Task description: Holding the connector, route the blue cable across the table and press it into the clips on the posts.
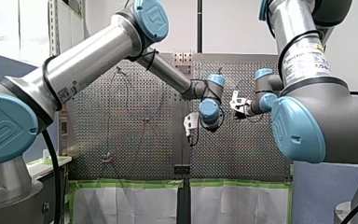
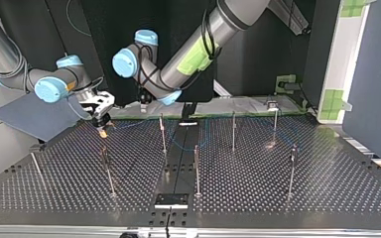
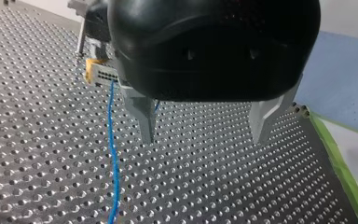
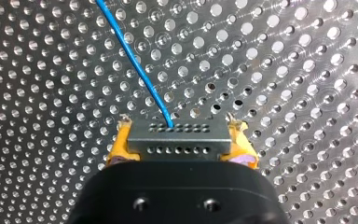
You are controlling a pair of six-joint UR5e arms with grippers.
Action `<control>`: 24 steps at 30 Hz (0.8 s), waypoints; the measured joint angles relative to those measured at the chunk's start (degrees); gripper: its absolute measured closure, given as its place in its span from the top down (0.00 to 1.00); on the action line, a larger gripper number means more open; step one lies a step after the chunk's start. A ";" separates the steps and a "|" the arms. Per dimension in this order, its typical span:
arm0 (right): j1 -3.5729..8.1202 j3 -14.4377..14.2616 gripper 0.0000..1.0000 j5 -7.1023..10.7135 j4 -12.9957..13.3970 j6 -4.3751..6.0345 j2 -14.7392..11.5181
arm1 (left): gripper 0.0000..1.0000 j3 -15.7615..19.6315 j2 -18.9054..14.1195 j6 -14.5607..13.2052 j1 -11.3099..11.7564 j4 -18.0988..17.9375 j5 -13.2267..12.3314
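Yellow-padded right hand [image 4: 181, 144] clamped on connector [image 4: 178, 134] | blue cable [image 4: 135, 60] trails from it | left hand [image 3: 204, 135] spread apart

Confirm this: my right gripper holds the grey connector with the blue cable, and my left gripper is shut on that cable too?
No. The left gripper is open and grips nothing; the blue cable passes beside its fingers, as the left wrist view shows. The right gripper does hold the connector.

One camera looks from high at the far edge back over the perforated counter [image 1: 242, 149]; another faces out across it, low between the arm bases. Both wrist cameras hang close over the holes, sharing the blue cable [image 3: 114, 154] and its connector [image 4: 179, 140].
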State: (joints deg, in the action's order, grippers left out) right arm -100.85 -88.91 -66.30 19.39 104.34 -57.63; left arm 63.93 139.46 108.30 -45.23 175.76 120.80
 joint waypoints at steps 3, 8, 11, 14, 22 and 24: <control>0.00 0.00 0.00 0.07 -0.03 0.00 0.00 | 1.00 -1.54 0.63 0.21 -0.04 -0.12 0.79; 0.00 0.00 0.00 0.17 -0.05 0.00 0.00 | 1.00 -3.28 0.82 0.50 -0.22 -0.21 1.69; 0.00 0.00 0.00 0.19 -0.05 0.00 0.00 | 1.00 -3.27 0.85 0.58 -0.36 -0.26 2.61; -0.01 0.00 0.00 0.20 -0.05 0.00 0.00 | 1.00 -2.86 0.87 0.59 -0.12 -0.37 3.33; -0.01 0.00 0.00 0.25 -0.05 0.00 0.00 | 1.00 -2.62 0.90 0.54 0.71 -2.53 3.39; 0.00 0.00 0.00 0.27 -0.04 0.00 0.00 | 1.00 -2.66 0.90 0.56 0.78 -3.51 3.53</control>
State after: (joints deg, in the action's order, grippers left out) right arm -100.86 -88.91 -66.03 19.35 104.34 -57.63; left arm 61.27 140.37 108.86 -44.45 172.25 124.33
